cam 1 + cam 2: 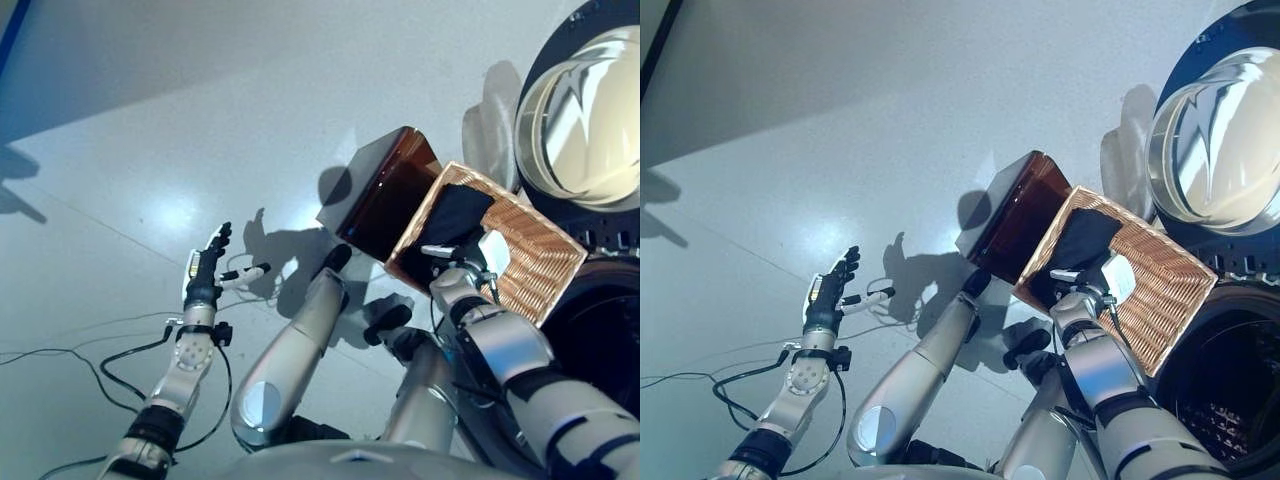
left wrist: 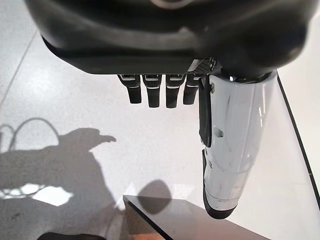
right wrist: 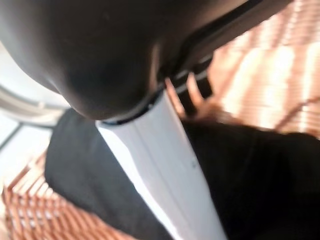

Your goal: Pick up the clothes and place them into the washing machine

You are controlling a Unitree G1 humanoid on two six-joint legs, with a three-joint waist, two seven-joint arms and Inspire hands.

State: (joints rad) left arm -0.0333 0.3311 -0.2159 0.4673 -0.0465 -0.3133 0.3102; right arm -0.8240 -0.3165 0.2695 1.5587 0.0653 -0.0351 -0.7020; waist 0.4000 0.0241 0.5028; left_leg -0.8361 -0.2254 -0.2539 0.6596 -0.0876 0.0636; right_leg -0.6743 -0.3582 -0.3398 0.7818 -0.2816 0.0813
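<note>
Washing machine [image 1: 590,120]: dark front with round glass door, cut off at the frame edge.
Basket [image 1: 1160,290]: square woven wicker, beside the machine.
Garment [image 1: 1080,245]: black cloth lying in the basket.
Right hand [image 1: 1095,275]: at the cloth, fingers hidden, grip unclear.
Left hand [image 1: 205,265]: fingers straight, holding nothing, above the grey floor [image 1: 200,120].

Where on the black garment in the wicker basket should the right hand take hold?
Judging by its pose, pinch the black garment at its bunched middle, from above through the wicker basket's open top. The right hand is there now.
</note>
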